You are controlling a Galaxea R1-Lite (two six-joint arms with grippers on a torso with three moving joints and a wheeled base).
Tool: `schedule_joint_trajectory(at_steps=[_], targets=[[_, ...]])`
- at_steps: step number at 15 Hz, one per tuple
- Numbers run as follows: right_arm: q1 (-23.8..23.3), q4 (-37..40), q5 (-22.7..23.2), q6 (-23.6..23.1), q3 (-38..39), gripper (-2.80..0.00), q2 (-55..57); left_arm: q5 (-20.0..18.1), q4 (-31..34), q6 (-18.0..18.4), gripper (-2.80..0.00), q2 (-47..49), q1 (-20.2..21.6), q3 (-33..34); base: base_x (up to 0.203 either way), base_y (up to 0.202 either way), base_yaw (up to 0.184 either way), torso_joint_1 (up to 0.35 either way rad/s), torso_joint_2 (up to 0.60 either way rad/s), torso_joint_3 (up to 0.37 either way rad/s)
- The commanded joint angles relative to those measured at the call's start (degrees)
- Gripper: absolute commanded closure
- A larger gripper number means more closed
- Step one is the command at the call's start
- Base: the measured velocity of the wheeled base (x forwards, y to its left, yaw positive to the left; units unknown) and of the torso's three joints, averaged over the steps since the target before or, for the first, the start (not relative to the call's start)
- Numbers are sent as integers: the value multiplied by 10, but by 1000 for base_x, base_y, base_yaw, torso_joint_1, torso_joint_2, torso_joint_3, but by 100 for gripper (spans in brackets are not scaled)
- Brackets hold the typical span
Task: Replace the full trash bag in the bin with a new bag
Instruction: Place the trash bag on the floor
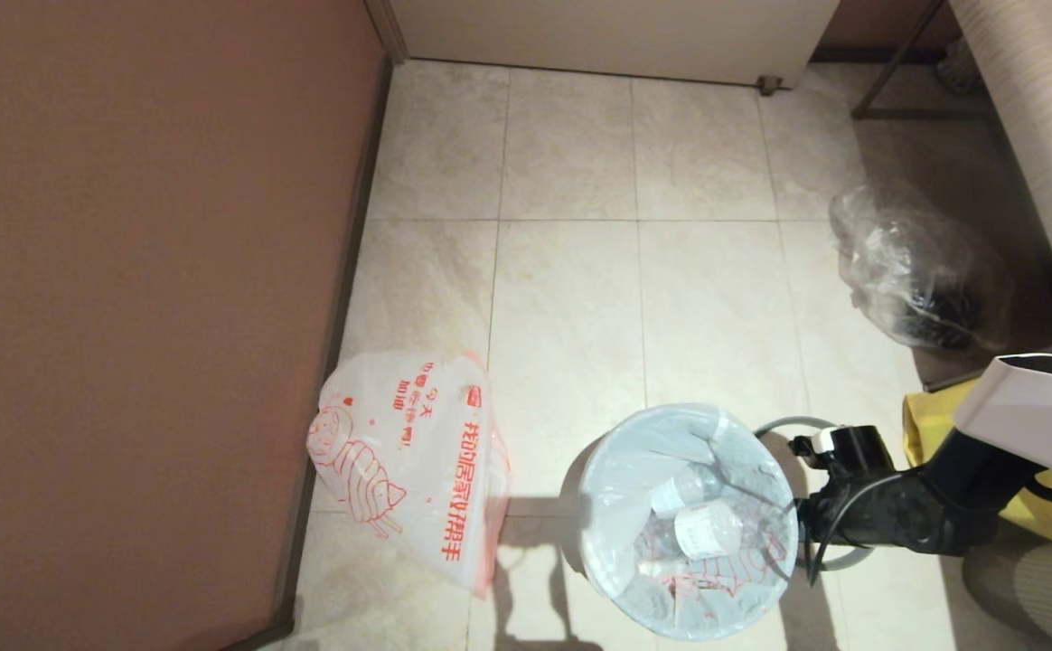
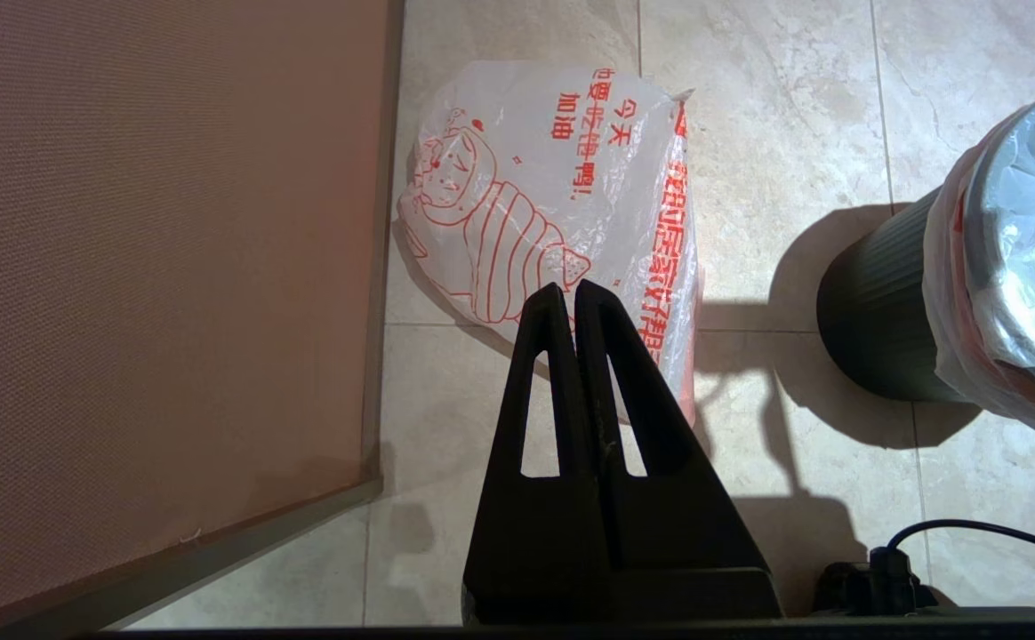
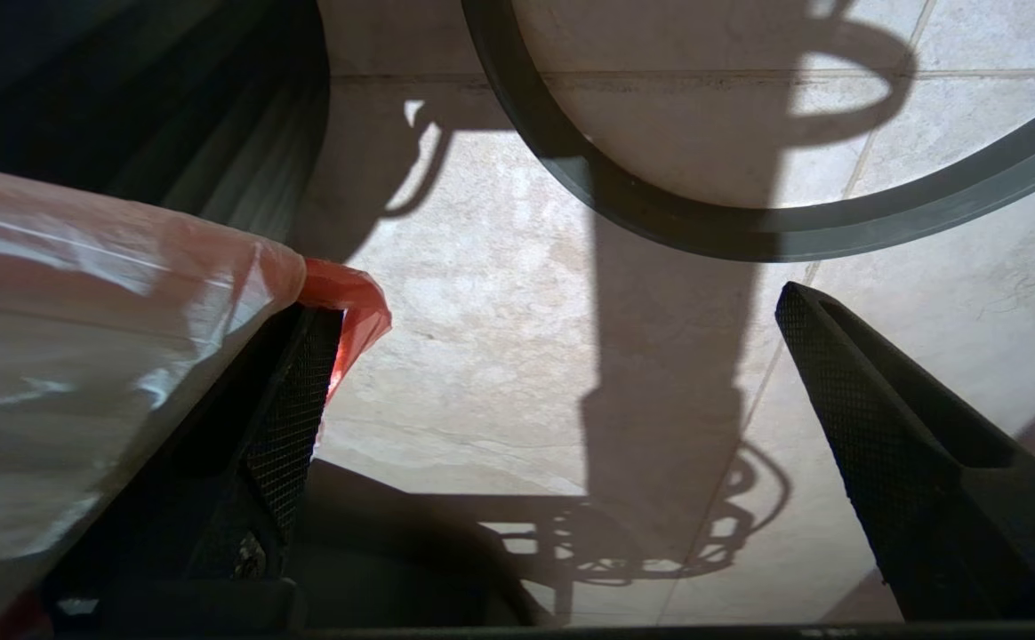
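1. Bin (image 1: 580, 506): it stands on the tiled floor (image 1: 571, 271) near the floor's near edge, lined with the full trash bag (image 1: 698, 533), whose printed film is folded over the top and down the outer wall; clear bottles lie inside.
2. The grey ring rim (image 1: 784, 425) lies flat on the floor just beside the bin, on the robot's right.
3. The right gripper (image 3: 553, 382) is low beside the bin, above the floor, its fingers spread wide with nothing between them; one finger (image 3: 291, 400) lies against the red-edged fold of the bag.
4. The new bag (image 1: 408, 461) lies flat by the brown wall (image 1: 146, 298), well apart from the bin.
5. The left gripper (image 2: 568, 298) hangs over that bag, fingers pressed together, empty.
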Motion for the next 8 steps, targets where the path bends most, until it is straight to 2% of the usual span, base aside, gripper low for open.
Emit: schedule_joint_trajectory(at_steps=[1,4,8], targets=[[-1,-1,1,-12,-1,-280,8,0,0,0,0,0,0,0,0,0,0,0,0,0],[0,-2,7,-54,-9,-280,23,0,0,0,0,0,0,0,0,0,0,0,0,0],[1,-2,17,-65,-27,-280,42,0,0,0,0,0,0,0,0,0,0,0,0,0]])
